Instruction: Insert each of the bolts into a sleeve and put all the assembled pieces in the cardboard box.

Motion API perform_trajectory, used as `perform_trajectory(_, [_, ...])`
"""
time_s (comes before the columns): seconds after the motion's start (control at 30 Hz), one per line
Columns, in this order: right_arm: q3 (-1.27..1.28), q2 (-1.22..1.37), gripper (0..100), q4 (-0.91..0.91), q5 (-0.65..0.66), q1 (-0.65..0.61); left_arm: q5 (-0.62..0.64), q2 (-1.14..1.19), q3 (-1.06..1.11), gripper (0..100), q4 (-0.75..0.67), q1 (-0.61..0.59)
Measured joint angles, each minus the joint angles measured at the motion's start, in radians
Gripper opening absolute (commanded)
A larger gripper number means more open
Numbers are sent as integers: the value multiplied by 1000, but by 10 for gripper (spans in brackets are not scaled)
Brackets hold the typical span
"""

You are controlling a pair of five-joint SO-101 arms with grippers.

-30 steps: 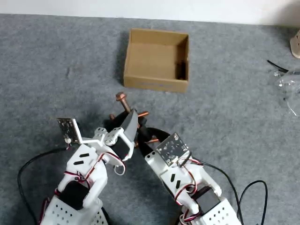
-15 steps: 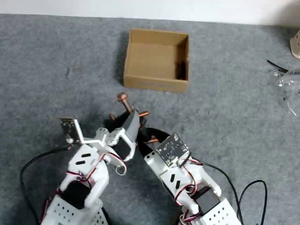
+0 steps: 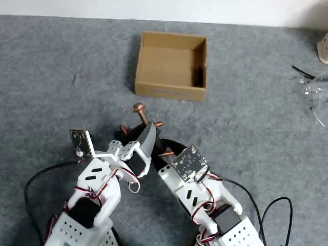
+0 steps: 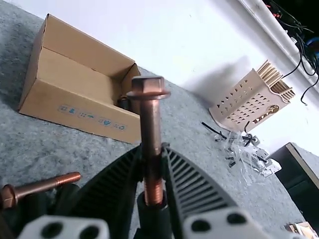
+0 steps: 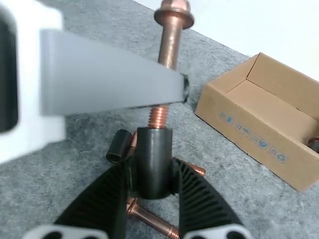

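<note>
A grey felt-covered table [image 3: 256, 128] runs back to a white wall, with an open cardboard box [image 3: 171, 65] at the far side. From above, the left gripper [image 3: 147, 129] stands short of the box, its jaws pinching a copper bolt [image 3: 140, 113] that leans head-up. Two loose bolts [image 3: 123, 127] lie just beside it on the felt, and their tips poke out on either side.

From the left wrist, the bolt's threaded end sits at the mouth of a dark sleeve [image 4: 151, 211] below the jaws. If the shaft is tilted against the bore, the threads will likely catch on the rim and jam. The bolt could also slip in the grip. A slotted holder [image 4: 251, 102] and scattered clips lie well apart and block nothing.

From the right wrist, the right gripper [image 5: 153, 172] has its jaws pressed around the sleeve, which stands upright. The left jaw crosses just above it and may strike the sleeve before the bolt seats. A loose sleeve [image 5: 117, 147] and a spare bolt [image 5: 149, 219] lie underneath. A drop would probably scatter them.
</note>
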Motion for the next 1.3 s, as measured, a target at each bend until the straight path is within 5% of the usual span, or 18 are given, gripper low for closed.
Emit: perform_trajectory(1.3, [0,2,5,2,3,37,-110,-15,-2,6,126,121])
